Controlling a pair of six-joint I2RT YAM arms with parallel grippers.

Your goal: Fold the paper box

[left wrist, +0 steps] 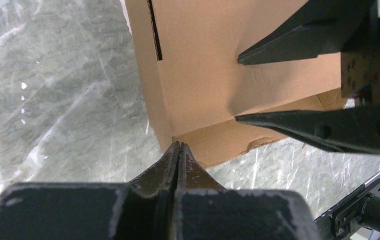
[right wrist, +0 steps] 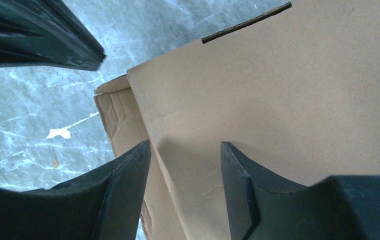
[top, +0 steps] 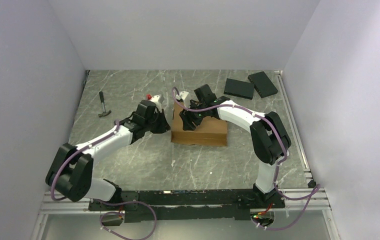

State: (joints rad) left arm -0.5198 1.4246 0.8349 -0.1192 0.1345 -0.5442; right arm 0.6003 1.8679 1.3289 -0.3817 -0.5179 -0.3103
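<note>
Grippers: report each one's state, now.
Left gripper: closed, nothing visible between the jaws, tips at the paper box corner.
Right gripper: open, jaws apart over a box panel, holding nothing.

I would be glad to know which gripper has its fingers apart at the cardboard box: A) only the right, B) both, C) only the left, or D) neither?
A: the right gripper shows a clear gap between its fingers against a panel of the cardboard box, while the left gripper has its fingers pressed together near a box corner.
</note>
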